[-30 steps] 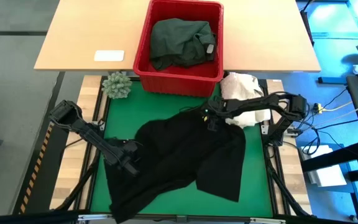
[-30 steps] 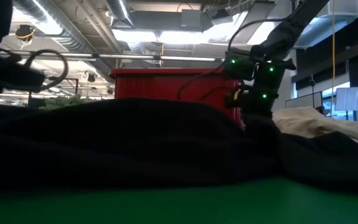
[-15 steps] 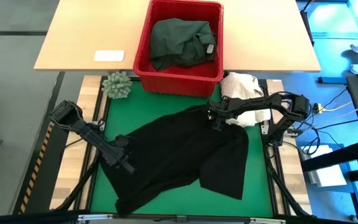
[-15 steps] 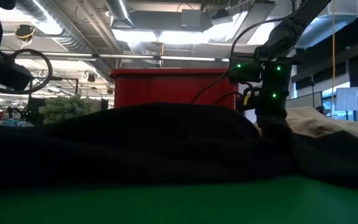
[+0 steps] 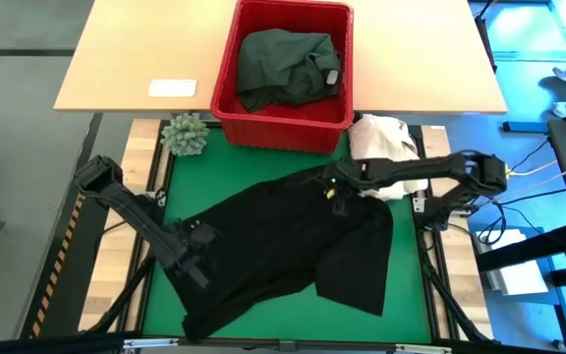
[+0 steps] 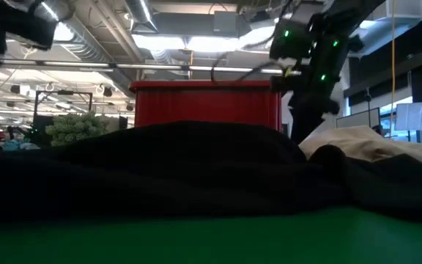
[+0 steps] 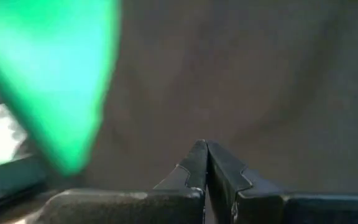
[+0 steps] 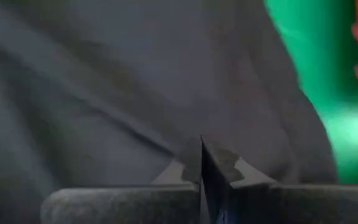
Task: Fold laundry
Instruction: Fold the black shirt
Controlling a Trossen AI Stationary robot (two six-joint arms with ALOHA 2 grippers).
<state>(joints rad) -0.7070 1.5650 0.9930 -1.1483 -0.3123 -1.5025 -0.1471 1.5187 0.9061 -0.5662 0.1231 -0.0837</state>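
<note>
A green mat (image 5: 254, 172) carries a spread black garment (image 5: 283, 246).

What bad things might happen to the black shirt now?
1. The black garment reaches about to the near edge of the green mat, so it might slide off.
2. The right gripper works close to the cream-white cloth and might drag it along.
3. Both grippers, left gripper included, are shut at the garment; whether they pinch cloth is unclear, so it may slip.

The high view looks straight down on the green mat (image 5: 234, 177). The low view sits at mat level, facing the red plastic basket (image 6: 205, 105), which both share. Each wrist view hangs close over the spread black cloth garment (image 7: 241, 81).
</note>
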